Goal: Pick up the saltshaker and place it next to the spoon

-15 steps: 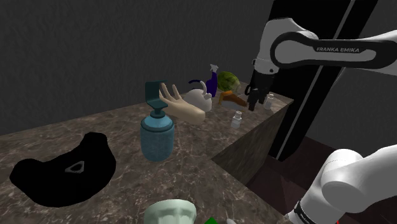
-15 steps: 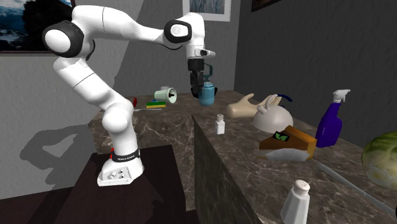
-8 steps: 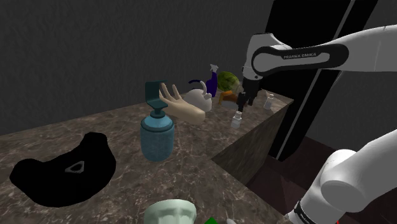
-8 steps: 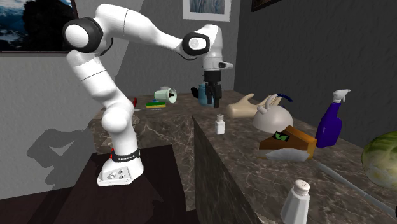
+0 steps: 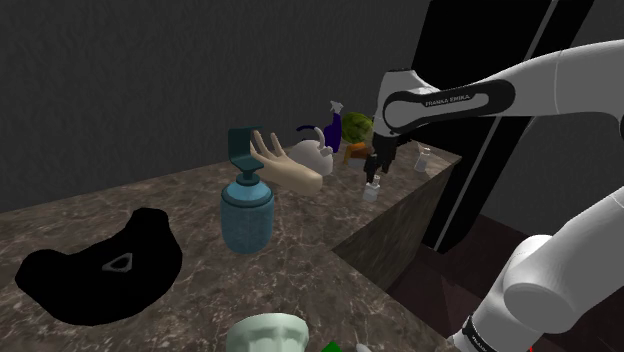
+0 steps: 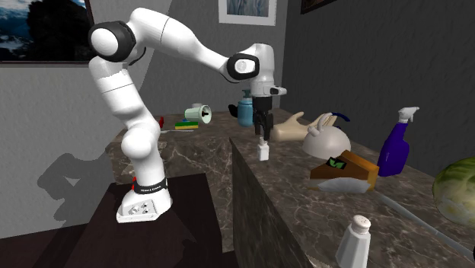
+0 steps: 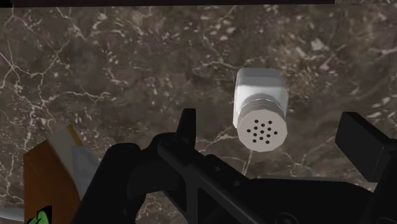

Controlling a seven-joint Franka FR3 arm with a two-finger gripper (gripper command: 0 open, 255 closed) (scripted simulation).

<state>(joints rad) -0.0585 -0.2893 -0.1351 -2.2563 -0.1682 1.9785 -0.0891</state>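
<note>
Carefully lower your wide-open hand [image 6: 263, 129] straight down around the saltshaker [image 6: 263, 151] (upright near the edge of the counter [image 6: 293, 194], just below it), centring it before you close on its body.

White arm [image 6: 176, 36], dark joints, black claw [image 6: 263, 132]

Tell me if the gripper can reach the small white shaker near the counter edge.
Probably yes: the gripper hovers just above the shaker with fingers open, and nothing stands between them.

Dark marble counter [image 6: 297, 198], grey walls [image 6: 342, 53], framed pictures [image 6: 245, 11], dark reddish floor [image 6: 68, 244], dim light
</note>
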